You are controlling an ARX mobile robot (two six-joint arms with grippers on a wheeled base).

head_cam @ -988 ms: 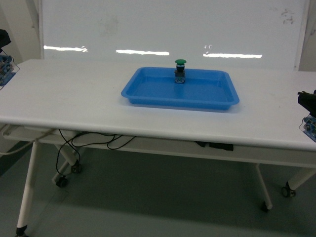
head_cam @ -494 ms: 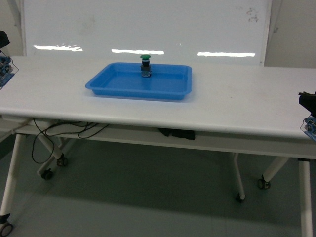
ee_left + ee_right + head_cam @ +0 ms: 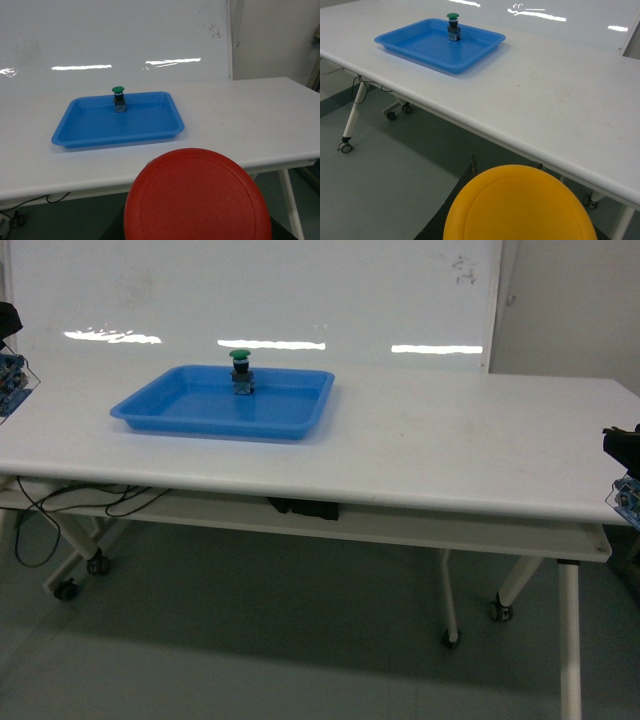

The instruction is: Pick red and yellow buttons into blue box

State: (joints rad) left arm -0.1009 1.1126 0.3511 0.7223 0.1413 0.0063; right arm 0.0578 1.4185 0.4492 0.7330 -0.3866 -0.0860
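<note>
Jaws of both arms are hard to read: in each wrist view the cap of a button is filling the bottom of the picture and covering much of the fingers, but each pair is pinching its button. The red button [image 3: 197,197] is being held in the left gripper, its round cap facing the wrist camera. The yellow button [image 3: 519,205] is being held the same way in the right gripper, with a bit of black body showing at its left side. In the head view, only a small part of the left gripper [image 3: 10,375] is showing at the left edge, and of the right gripper [image 3: 625,475] at the right edge.

On the white worktop [image 3: 450,445] a shallow blue tray [image 3: 180,417] is lying toward the left. One green button [image 3: 241,371] is standing upright inside it, near the far rim, and it is the only thing in the tray. Black cables [image 3: 85,502] are hanging under the worktop at the left.

The blue box is not appearing in any view.
</note>
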